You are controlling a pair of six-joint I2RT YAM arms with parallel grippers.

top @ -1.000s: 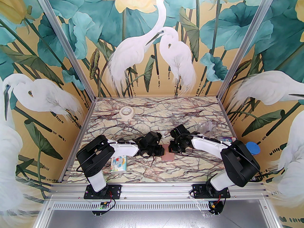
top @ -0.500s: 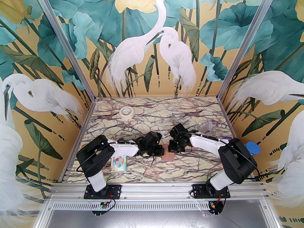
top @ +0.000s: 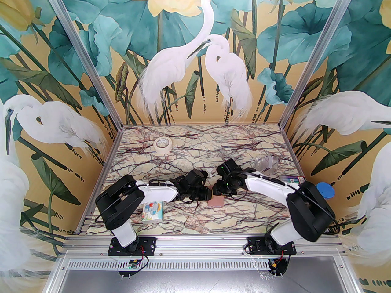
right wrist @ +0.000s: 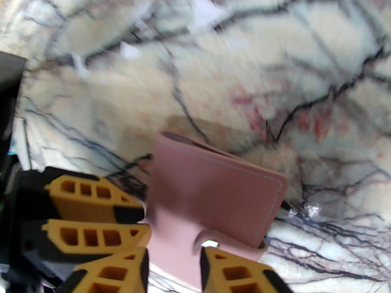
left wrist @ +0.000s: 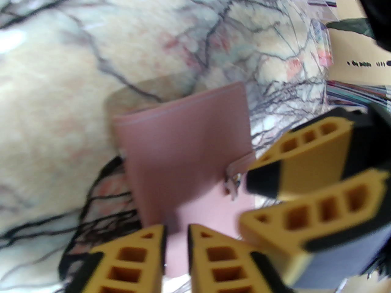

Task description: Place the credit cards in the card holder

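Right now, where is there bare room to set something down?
Free: the far strip between tape roll and clear box; the near edge in front of the card holder, beside the tissue pack. Crowded: mid-table, where left gripper and right gripper meet over that holder.

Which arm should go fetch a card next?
Neither yet. No loose credit cards are in view; the left gripper sits at the card holder and could steady it.
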